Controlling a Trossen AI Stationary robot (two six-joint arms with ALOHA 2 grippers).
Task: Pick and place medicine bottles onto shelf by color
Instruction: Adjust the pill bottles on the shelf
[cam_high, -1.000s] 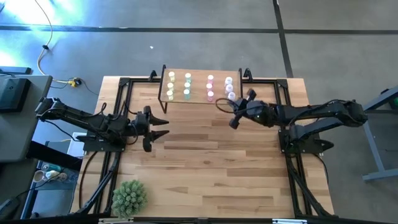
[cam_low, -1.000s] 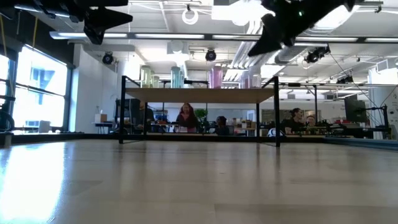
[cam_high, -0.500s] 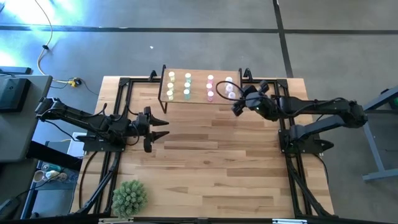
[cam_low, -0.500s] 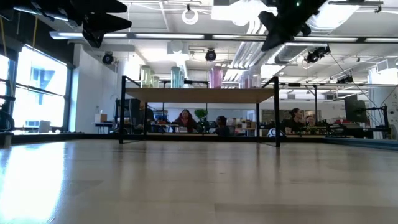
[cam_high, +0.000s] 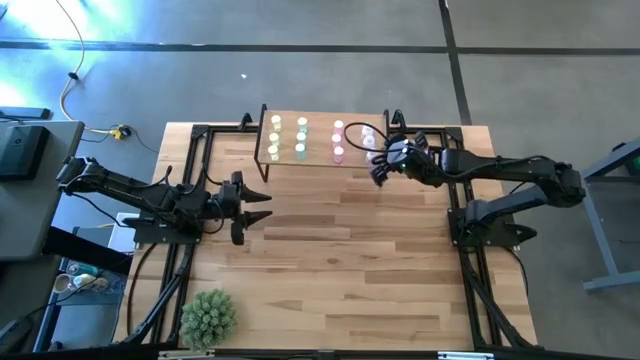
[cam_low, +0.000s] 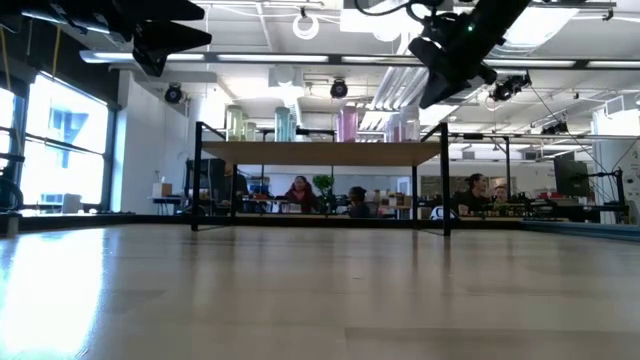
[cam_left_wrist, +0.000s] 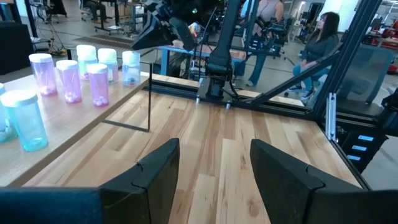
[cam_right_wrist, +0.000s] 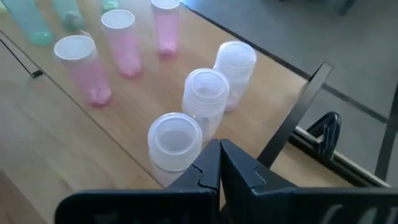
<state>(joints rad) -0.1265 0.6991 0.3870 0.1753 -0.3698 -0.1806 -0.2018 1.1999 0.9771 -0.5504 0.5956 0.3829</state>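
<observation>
Right claw (cam_high: 379, 175) pressed together, empty, just off the shelf (cam_high: 318, 150) right end; white bottles (cam_right_wrist: 202, 96) standing upright directly ahead (left claw (cam_high: 258, 206) spread, well apart).

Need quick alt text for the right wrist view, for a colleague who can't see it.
The right hand, fingers pressed shut and holding nothing, hangs just above three clear white-capped bottles standing in a row on the wooden shelf. Three pink bottles stand beside them, with green bottles farther along the shelf.
</observation>
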